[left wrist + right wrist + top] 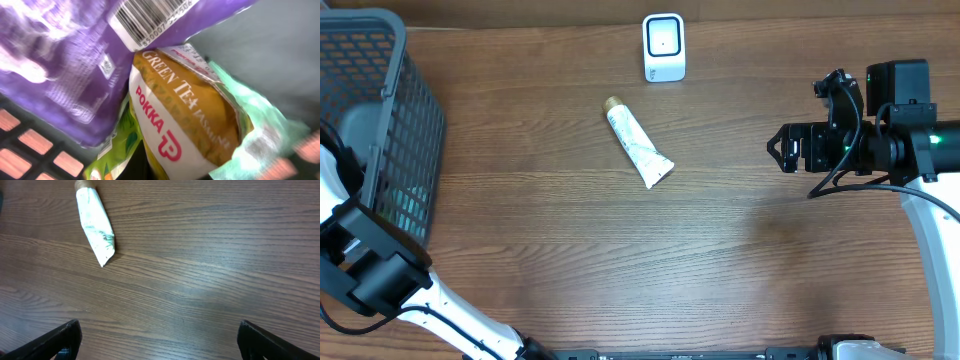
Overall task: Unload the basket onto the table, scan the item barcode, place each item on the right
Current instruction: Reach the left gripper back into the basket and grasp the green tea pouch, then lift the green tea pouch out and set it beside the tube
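Purple packet [65, 65] and green-tea pack [185, 125] crowded close before the left gripper in the basket [420, 140].
That gripper, itself unseen, was clamped shut, on what I could not tell; a neighbour might snag and lift too, or catch the mesh wall. The right gripper [160, 340] stood wide over bare table [200, 280], open room reaching the tube [638, 142] and the scanner [663, 47].

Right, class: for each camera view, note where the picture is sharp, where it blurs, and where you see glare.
Overhead: evenly lit and sharp, the tube and scanner crisp. Left wrist: far too close, the purple packet smeared with blur and glare, the green tea packet lettering readable. Right wrist: sharp, with a soft sheen on the table.
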You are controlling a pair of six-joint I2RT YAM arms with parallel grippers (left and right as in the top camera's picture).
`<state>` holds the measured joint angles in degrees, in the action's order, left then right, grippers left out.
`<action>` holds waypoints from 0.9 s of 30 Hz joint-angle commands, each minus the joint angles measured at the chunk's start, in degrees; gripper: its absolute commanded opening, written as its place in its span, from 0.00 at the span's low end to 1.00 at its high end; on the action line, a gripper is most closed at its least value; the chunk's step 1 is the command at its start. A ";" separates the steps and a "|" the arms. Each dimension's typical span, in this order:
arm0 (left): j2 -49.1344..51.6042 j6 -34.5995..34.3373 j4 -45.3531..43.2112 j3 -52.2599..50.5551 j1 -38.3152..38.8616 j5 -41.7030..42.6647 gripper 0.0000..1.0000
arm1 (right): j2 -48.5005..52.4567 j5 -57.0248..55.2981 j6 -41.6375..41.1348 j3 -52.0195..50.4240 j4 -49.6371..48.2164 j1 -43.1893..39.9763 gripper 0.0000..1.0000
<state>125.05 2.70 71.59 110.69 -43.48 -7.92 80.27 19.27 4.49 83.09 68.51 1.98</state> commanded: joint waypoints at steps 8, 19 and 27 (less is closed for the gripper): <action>-0.35 -5.05 11.74 28.63 1.29 9.14 0.04 | 0.13 0.31 -0.15 1.18 -0.31 0.22 1.00; -11.17 -5.05 14.16 48.98 8.85 12.39 0.04 | 0.13 0.31 -0.13 1.18 -0.35 0.22 1.00; -22.29 -8.07 21.22 50.40 31.43 7.34 0.04 | 0.13 0.33 -0.15 1.18 -0.39 0.22 1.00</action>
<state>105.78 -2.09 91.20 159.72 -19.99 2.74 80.31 19.27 4.47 83.09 68.38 1.98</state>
